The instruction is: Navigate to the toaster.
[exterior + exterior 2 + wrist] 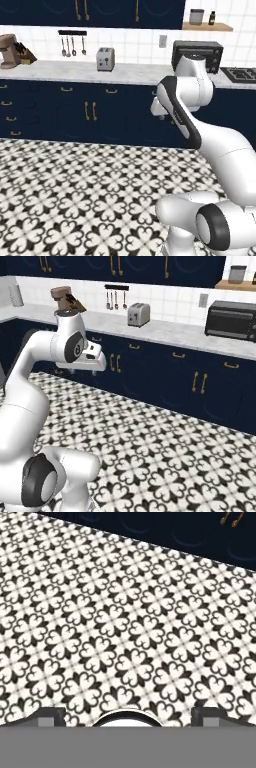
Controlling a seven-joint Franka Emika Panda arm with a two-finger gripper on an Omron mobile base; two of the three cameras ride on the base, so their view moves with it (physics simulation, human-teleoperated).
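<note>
Toaster (105,59), small, boxy and silver-grey, stands on the pale stone counter (75,71) by the white tiled wall, far across the floor from the robot. Metal spoons (73,46) hang just to its left. A big black toaster oven (232,319) sits farther right. The gripper (130,714) points down at the black-and-white patterned floor (125,622), its fingertips (50,716) wide apart, holding nothing.

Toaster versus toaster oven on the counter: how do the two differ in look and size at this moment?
The toaster is small, boxy and silver-grey; the toaster oven is larger, wider and black. The toaster oven shows a dark front door, the toaster a light side. In the left base view the arm partly covers the toaster oven, while the toaster stands unobstructed. Both sit on the pale counter against the tiled wall.
</note>
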